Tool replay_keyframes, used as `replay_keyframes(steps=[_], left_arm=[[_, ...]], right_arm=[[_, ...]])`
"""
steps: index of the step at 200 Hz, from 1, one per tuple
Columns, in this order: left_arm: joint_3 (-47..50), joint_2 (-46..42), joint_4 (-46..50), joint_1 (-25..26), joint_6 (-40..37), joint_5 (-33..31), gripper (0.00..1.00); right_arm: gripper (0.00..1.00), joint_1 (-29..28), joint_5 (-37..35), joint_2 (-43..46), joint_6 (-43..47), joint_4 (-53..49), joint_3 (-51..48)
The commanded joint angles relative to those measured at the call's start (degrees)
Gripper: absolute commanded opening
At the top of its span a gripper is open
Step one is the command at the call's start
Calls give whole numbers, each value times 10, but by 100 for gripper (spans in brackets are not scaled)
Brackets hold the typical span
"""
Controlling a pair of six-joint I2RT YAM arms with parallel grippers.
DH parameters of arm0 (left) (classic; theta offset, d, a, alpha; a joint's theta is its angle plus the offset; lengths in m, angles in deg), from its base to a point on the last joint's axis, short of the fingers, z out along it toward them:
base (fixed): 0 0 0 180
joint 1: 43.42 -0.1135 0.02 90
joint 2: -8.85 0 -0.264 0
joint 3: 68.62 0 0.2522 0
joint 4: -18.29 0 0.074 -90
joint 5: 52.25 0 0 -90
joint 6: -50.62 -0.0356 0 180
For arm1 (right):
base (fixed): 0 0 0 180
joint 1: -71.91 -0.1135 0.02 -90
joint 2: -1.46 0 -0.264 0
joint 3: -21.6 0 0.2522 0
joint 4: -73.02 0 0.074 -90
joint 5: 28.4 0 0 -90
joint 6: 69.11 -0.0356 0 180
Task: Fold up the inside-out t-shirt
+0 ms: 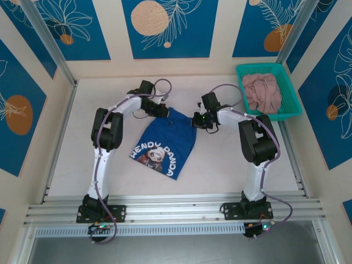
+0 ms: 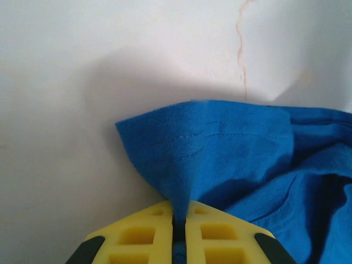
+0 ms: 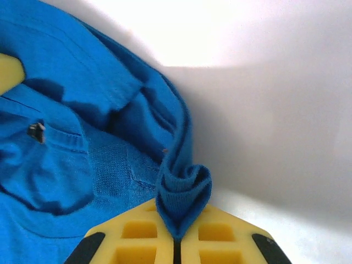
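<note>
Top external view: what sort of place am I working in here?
Probably a robot test booth, not a home: blue leaf-printed wall panels in aluminium framing, white tabletop, teal plastic basket of pink cloth.

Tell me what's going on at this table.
Two robot arms are working on a blue t-shirt that lies on the white table. The left tool is shut on a pinch of cloth at the shirt's far edge. The right tool is shut on another pinch at the opposite end of that edge. A pink garment sits in the green basket at the far right.
</note>
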Motion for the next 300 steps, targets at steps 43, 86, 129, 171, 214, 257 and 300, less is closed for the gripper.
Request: replay_keyframes(steps=[43,86,129,171,214,257,300], left_arm=[[135,-115,-185,-46,127,30,0],[97,-153,-207,-49,135,-14,0],[25,-223,-183,-56,129,-67,0],[85,-318,-191,-54,126,-71,0],[352,-471,-260,-42,150,-67,0],[642,-655,-286,3,196,-101,0],[708,-693,-273,11,232,-138,0]], right_arm=[[0,28,65,-43,107,40,97],[0,35,81,-57,126,14,212],[0,40,88,-45,149,-56,376],[0,29,113,21,165,-66,362],[0,-8,117,161,173,-10,119],[0,-51,132,290,122,18,-124],[0,-65,125,276,89,-3,-163]])
